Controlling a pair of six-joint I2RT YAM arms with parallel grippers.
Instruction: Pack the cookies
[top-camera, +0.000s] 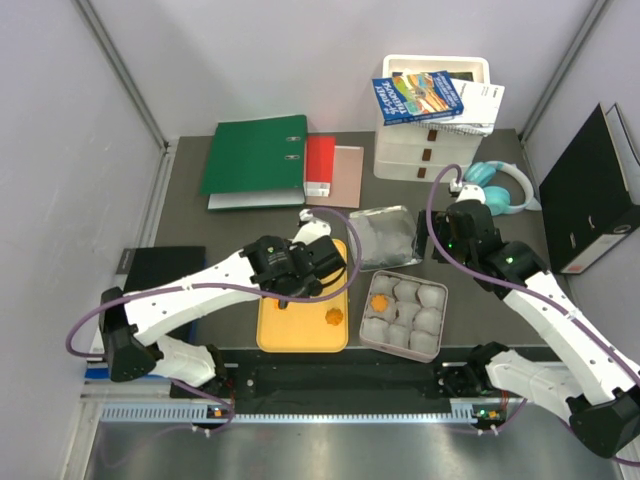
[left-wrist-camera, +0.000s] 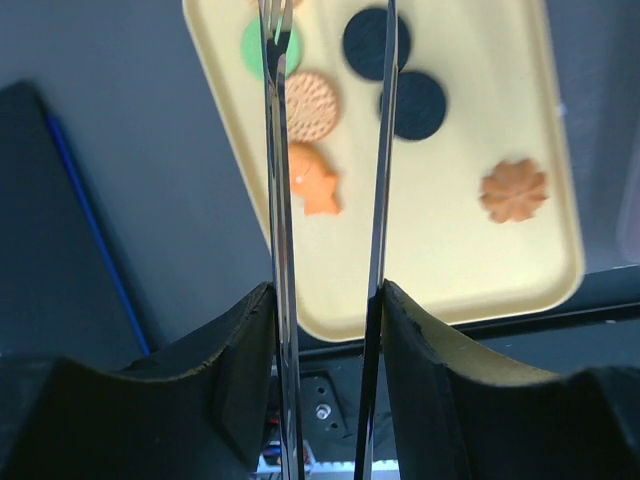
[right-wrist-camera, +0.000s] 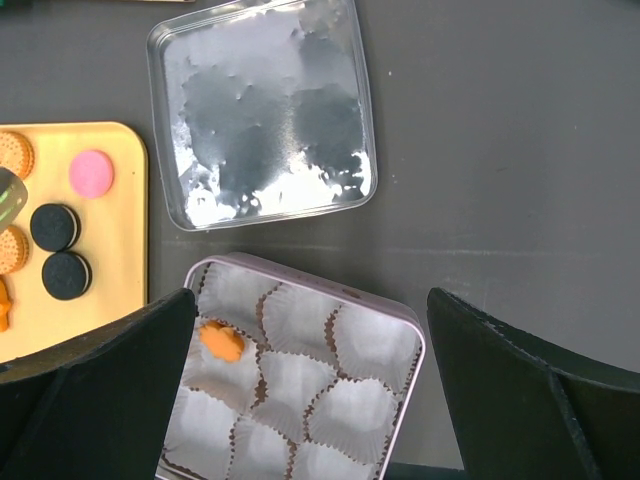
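Thin-bladed metal left end effector (left-wrist-camera: 330, 30) stands parted, seemingly empty, over round cookies (left-wrist-camera: 310, 105); right end effector (right-wrist-camera: 310, 300) gapes.

Black cookies (left-wrist-camera: 375, 42): two dark rounds, flat; I see them just beside each other on the tray (left-wrist-camera: 470, 270).
Green cookie (left-wrist-camera: 252, 48): flat, next to a round orange cookie (left-wrist-camera: 310, 105).
Pink cookie (right-wrist-camera: 91, 172): flat on the tray.
Flower cookie (left-wrist-camera: 513, 190): orange, apart from the rest.
Packed cookie (right-wrist-camera: 221, 341): orange, lying inside the tin (right-wrist-camera: 300, 273).

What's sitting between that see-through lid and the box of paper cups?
Nothing; the right wrist view shows only bare dark table between the clear lid and the box.
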